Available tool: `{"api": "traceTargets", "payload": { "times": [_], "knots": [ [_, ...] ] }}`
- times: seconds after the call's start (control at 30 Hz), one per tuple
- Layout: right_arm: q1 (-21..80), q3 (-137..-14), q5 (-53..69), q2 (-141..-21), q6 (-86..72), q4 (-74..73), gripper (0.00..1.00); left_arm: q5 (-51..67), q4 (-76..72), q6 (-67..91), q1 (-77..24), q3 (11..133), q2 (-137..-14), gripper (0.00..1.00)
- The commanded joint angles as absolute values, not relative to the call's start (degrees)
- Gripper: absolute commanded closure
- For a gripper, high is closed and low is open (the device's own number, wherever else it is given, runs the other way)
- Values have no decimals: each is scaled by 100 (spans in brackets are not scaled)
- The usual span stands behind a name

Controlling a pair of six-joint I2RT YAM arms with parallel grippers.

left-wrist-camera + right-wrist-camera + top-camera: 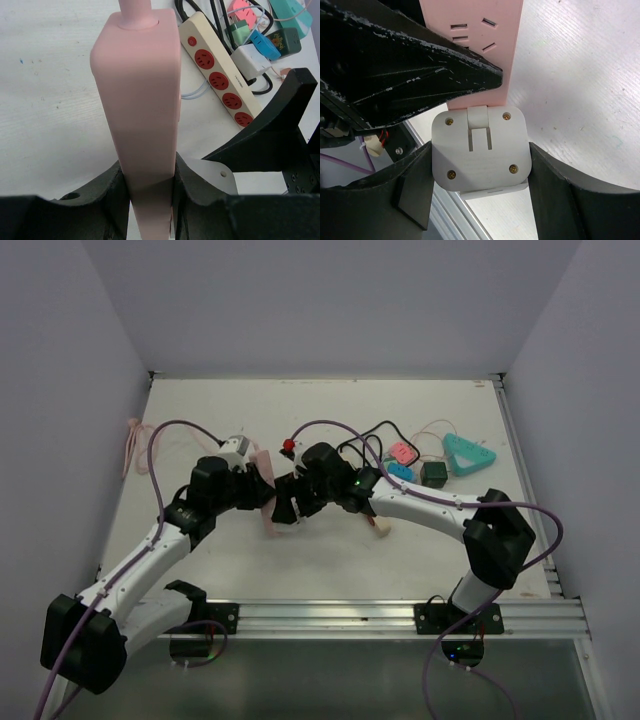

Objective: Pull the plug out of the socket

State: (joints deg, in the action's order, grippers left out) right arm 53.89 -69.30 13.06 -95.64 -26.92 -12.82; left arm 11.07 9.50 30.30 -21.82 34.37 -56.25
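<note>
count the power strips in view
2. The pink power strip is clamped in the jaws of the left gripper, a white plug at its end. The cream power strip lies on the table beyond. More may be hidden.

Lab cell: white walls (300, 300), aluminium rail (400, 615)

At lower centre, the right gripper (480, 172) presses its black fingers (415, 187) against both sides of a white plug (479, 150), which touches the pink socket strip (506, 45) above it. A scuffed black finger (405, 75) crosses the upper left.
</note>
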Motion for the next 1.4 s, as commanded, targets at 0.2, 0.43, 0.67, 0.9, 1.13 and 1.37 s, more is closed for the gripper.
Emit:
{"api": "traceTargets", "payload": {
  "times": [0.2,0.43,0.67,0.9,1.13,1.37],
  "knots": [
    [5370,-7172,1336,-9281,-2487,-1617,100,28,1151,1504,-2153,4016,-5414,100],
    [5239,-7067,1257,-9123,-2023,-2318,100,-931,1459,1003,-2153,4192,-5484,100],
    [4756,-6795,969,-8808,-1538,-3138,100,-1266,1424,1011,-2153,4333,-5537,100],
    [3272,-6065,-754,-7981,-1819,-2804,100,-407,1327,1572,-2153,4465,-5519,100],
    [2496,-6029,-1547,-8138,-1969,-2216,98,570,1108,2144,-2153,4465,-5598,100],
    [2443,-6126,-1310,-8806,-2021,-1934,69,931,1081,2338,-2153,4500,-5555,100]
  ]
}}
